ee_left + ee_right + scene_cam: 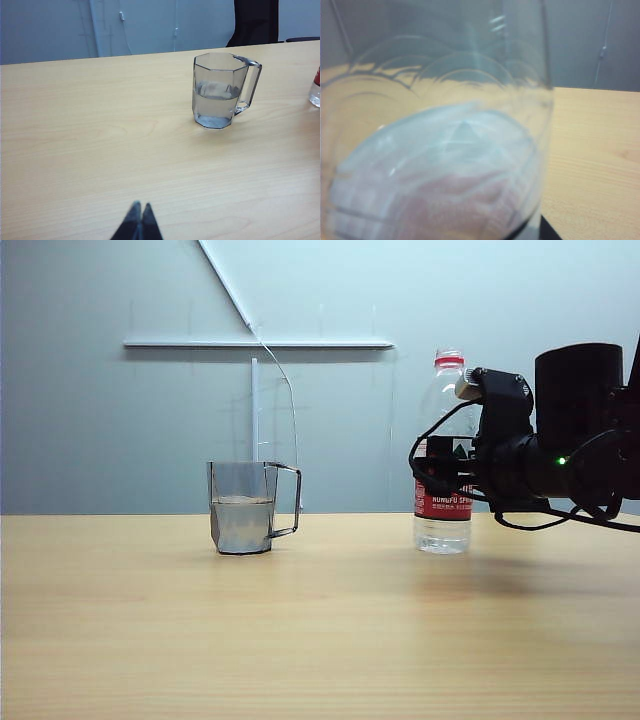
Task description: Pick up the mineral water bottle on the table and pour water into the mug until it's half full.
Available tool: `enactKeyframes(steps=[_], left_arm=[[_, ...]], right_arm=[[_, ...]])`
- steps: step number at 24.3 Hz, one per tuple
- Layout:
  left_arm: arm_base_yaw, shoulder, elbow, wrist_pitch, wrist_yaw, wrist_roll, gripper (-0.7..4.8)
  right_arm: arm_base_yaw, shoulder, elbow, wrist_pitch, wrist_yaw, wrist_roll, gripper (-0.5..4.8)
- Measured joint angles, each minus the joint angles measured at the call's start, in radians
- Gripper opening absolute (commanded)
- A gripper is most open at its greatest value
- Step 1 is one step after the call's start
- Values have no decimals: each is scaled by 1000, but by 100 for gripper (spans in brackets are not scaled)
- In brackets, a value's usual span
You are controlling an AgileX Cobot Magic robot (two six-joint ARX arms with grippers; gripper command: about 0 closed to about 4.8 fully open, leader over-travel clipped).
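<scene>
clear mineral water bottle (443, 455) upright

Exterior camera faces the table (300, 640) level; wrist cameras look across it (right one pressed near the bottle (435, 150)).

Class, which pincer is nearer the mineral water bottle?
Right. The right pincer is at the mineral water bottle; the left pincer hangs well off, beyond the mug.

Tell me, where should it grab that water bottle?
Probably around the labelled middle of the bottle, coming in level from the right, where the right gripper is. The bottle stands upright, tall and round, so a sideways hold there fits it.
</scene>
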Motion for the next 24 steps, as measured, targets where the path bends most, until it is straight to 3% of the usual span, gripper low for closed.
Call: enactKeyframes(steps=[1, 2, 3, 11, 24], left_arm=[[0, 0, 0, 0, 0, 0, -2], [0, 0, 0, 0, 0, 0, -2], [0, 0, 0, 0, 0, 0, -2], [0, 0, 0, 0, 0, 0, -2], [6, 0, 0, 0, 0, 0, -2]], right_arm=[[0, 0, 1, -3, -2, 0, 361], [0, 0, 2, -4, -10, -3, 471], [0, 0, 1, -1, -14, -5, 479], [0, -19, -28, 42, -14, -6, 479], [0, -110, -251, 122, -3, -6, 479]])
